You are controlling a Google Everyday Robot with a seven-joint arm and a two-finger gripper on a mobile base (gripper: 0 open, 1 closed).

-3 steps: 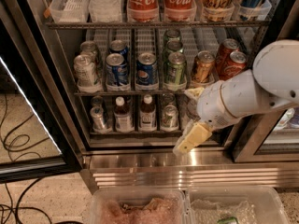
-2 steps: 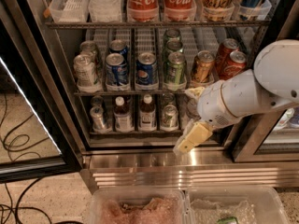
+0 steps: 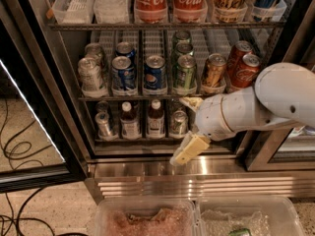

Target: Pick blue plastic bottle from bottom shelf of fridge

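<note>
The robot's pale two-finger gripper hangs wide open, holding nothing, near and right of the small white-capped, dark-filled plastic bottle.

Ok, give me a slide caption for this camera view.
Gripper open before the fridge's bottom shelf, near two white-capped brown bottles.

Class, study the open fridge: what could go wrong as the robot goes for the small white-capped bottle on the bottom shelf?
1. The open pincer hangs in front of a silver can, right of the nearer white-capped bottle; moving in could knock the can over.
2. Its upper finger sits at the middle rack edge and may snag there.
3. A twin bottle stands one lane further left, so it might grab the wrong one.
</note>
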